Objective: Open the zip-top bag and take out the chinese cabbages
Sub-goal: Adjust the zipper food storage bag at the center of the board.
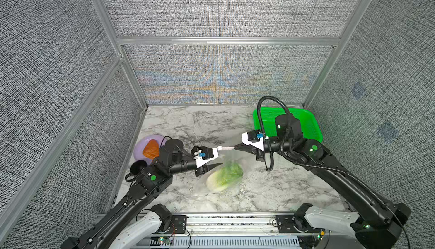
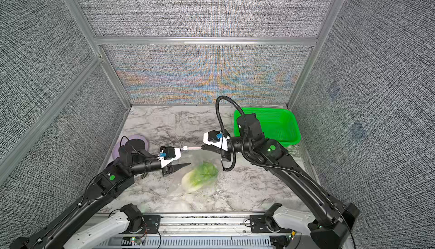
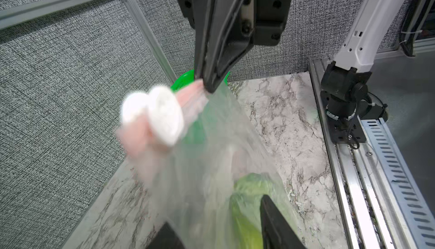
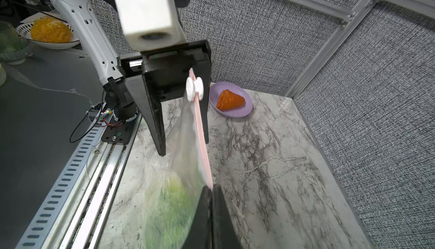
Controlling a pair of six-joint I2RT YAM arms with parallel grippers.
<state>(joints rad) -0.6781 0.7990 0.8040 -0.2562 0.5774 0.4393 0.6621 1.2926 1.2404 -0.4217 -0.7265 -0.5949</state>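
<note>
The zip-top bag [image 1: 231,163] hangs clear and blurred between the two grippers, its pink zip strip [image 1: 227,147] stretched level. My right gripper [image 1: 235,147] [image 4: 212,187] is shut on one end of that strip. At the other end sits the white slider [image 4: 194,90], above the back finger of my left gripper [image 1: 217,157] [image 3: 216,212], which is open; bag film lies between its fingertips. The chinese cabbage [image 1: 224,176] [image 2: 200,176] is inside the bag, low over the marble table [image 1: 270,189], white base toward the front left.
A green mesh basket [image 1: 306,118] stands at the back right, behind the right arm. A purple plate [image 4: 235,113] with an orange wedge [image 4: 229,99] sits at the left, partly behind the left arm. Grey panel walls enclose three sides; a metal rail [image 1: 235,222] runs along the front.
</note>
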